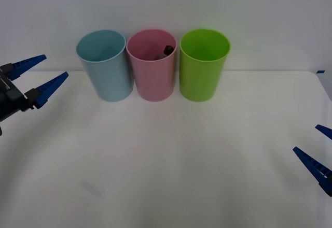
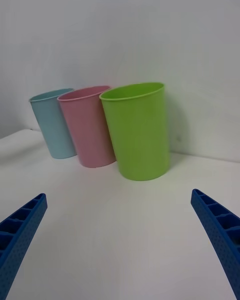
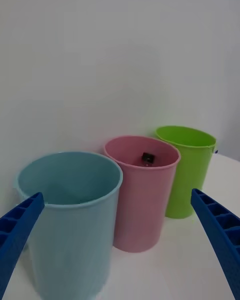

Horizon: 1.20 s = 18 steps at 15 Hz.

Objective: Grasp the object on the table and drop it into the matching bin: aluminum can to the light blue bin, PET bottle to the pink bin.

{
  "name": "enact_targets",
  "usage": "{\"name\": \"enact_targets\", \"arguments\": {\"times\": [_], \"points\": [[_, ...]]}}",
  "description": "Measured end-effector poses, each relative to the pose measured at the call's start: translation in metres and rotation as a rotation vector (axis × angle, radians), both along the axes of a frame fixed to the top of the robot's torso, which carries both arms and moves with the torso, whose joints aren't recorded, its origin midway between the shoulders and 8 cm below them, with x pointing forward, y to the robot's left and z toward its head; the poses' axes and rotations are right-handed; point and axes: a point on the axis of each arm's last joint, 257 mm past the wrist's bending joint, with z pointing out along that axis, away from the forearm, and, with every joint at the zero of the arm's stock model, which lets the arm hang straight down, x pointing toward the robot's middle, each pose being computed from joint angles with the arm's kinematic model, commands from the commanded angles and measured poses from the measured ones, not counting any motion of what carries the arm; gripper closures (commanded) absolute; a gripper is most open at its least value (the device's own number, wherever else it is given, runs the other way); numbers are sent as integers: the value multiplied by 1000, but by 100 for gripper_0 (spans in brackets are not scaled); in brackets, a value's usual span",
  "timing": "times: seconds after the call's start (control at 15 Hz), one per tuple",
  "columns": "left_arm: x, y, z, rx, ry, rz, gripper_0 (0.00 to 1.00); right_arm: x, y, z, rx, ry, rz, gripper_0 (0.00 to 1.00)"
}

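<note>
Front view shows three cup-shaped bins standing in a row near the far edge of the table: the light blue bin on the left, the pink bin in the middle and a green bin on the right. Neighbouring bins stand so close that their walls look to be touching or nearly so. The PET bottle lies inside the pink bin, with its black cap showing just below the rim on the side next to the green bin; the rest of it is hidden by the bin's wall.

The left gripper hovers over the left edge of the table, level with the bins, its blue fingers spread apart and holding nothing. From the left wrist view the light blue bin stands nearest, directly between the camera and the row, with the pink bin behind it and the bottle's cap visible inside.

The right gripper sits over the right edge of the table, nearer the front, also spread wide and empty. In the right wrist view the green bin stands in front and partly covers the pink bin.
</note>
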Motion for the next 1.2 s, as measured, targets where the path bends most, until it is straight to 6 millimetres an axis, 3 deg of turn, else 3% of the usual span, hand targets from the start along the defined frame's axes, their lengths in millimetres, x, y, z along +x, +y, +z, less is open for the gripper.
{"name": "enact_targets", "arguments": {"times": [0.33,0.73,1.0,1.2], "points": [[-48,43,-48,116,62,23,0,0,0,0,0,0,0,0],[-97,77,-96,234,135,-6,0,0,0,0,0,0,0,0],[-115,98,-128,285,158,8,0,0,0,0,0,0,0,0],[-132,104,-138,277,189,13,0,0,0,0,0,0,0,0]]}}
